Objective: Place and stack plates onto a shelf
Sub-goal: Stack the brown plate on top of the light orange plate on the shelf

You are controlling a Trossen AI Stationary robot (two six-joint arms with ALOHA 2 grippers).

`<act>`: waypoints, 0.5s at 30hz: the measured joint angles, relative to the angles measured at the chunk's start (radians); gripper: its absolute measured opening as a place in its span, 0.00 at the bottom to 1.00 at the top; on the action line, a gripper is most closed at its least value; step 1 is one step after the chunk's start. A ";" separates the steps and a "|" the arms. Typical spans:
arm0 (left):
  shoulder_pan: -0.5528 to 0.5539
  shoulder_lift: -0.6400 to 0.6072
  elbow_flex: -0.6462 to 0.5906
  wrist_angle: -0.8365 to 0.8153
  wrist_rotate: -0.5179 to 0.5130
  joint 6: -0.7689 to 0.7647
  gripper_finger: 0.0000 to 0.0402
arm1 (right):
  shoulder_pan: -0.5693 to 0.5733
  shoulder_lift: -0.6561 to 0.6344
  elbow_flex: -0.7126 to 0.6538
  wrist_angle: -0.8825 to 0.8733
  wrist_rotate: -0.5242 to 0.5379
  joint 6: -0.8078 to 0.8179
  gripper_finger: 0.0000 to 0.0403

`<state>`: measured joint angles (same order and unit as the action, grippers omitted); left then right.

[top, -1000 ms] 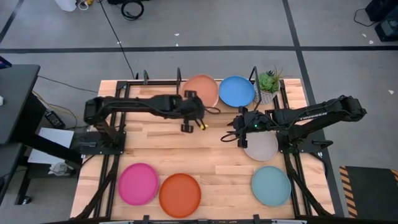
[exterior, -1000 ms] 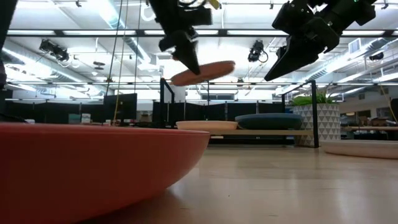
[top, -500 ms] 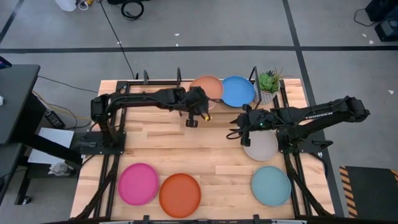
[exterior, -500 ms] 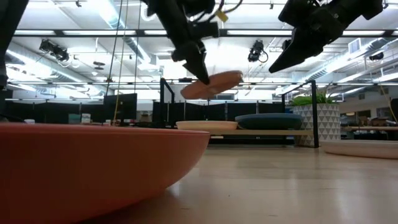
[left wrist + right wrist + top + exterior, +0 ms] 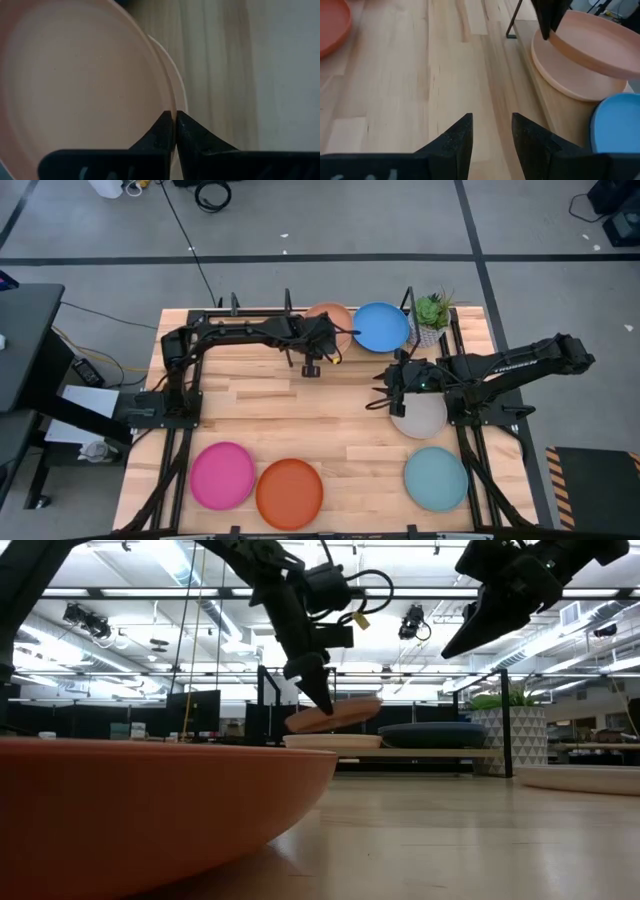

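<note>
The shelf point(image 5: 288, 304) stands at the table's far edge; its pale base point(image 5: 440, 752) shows in the low view. My left gripper point(image 5: 316, 352) is shut on the tan plate point(image 5: 334, 319) and holds it over the shelf's left half, just above a cream plate point(image 5: 333, 741) that rests flat on the base. A blue plate point(image 5: 381, 327) lies on the shelf's right half. My right gripper point(image 5: 384, 392) hovers open above the table, to the right of centre, beside the grey plate point(image 5: 421, 416). My left gripper pinches the tan plate's near rim point(image 5: 172, 111) between its two fingers, slanting down from the table's near-left side. The plate is lifted and tilted point(image 5: 335, 715), its right side higher, close above the cream plate point(image 5: 183, 95); whether they touch I cannot tell.
Magenta point(image 5: 223, 475) and orange point(image 5: 289, 493) plates lie at the near left; the orange rim point(image 5: 150, 810) fills the low view's foreground. A light teal plate point(image 5: 436, 478) lies near right. A small potted plant point(image 5: 432, 313) stands right of the shelf. Bare wood spans the table's middle.
My left gripper has carried the tan plate down to just over the cream plate on the shelf, staying shut on its rim. The plate stays tilted. My right gripper has stayed open and almost still.
</note>
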<state>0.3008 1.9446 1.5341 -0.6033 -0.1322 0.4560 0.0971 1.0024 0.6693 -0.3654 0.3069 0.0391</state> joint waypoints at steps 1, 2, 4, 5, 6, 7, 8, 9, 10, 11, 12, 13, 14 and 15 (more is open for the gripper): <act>0.000 0.000 0.000 -0.001 0.000 -0.004 0.04 | 0.001 -0.001 0.000 -0.002 0.003 0.003 0.35; -0.001 0.000 0.000 -0.005 0.001 -0.006 0.04 | 0.002 -0.001 0.000 -0.002 0.003 0.003 0.35; -0.001 0.000 0.000 -0.017 0.001 -0.011 0.05 | 0.002 -0.002 0.000 -0.002 0.007 0.010 0.35; 0.000 0.000 0.000 -0.021 0.001 -0.020 0.05 | 0.002 -0.002 0.000 -0.002 0.007 0.012 0.35; 0.001 0.000 0.000 -0.020 0.001 -0.027 0.05 | 0.004 -0.002 0.000 -0.002 0.006 0.015 0.35; 0.001 0.000 0.000 -0.016 0.001 -0.030 0.05 | 0.006 -0.002 0.000 -0.002 0.006 0.018 0.35; 0.001 0.000 0.000 -0.009 0.000 -0.033 0.06 | 0.008 -0.002 0.000 -0.003 0.007 0.019 0.35; 0.001 0.000 0.000 -0.002 0.000 -0.034 0.08 | 0.013 -0.002 0.000 -0.002 0.007 0.020 0.35; 0.001 0.000 0.000 0.004 0.000 -0.037 0.11 | 0.016 -0.002 0.000 -0.002 0.007 0.021 0.35; 0.001 0.000 0.000 0.012 0.000 -0.041 0.14 | 0.020 -0.002 0.000 -0.002 0.007 0.021 0.35; 0.001 0.000 0.000 0.023 0.000 -0.045 0.17 | 0.022 -0.002 0.000 -0.002 0.007 0.021 0.35; 0.001 0.000 0.000 0.030 0.000 -0.045 0.20 | 0.025 -0.002 0.000 -0.002 0.007 0.021 0.35; 0.001 0.000 0.000 0.032 0.000 -0.044 0.24 | 0.027 -0.002 0.000 -0.002 0.007 0.021 0.35; 0.000 0.000 0.000 0.037 0.000 -0.044 0.28 | 0.028 -0.002 0.000 -0.002 0.009 0.021 0.35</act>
<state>0.3012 1.9446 1.5341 -0.5660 -0.1320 0.4120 0.1253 1.0004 0.6693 -0.3679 0.3161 0.0597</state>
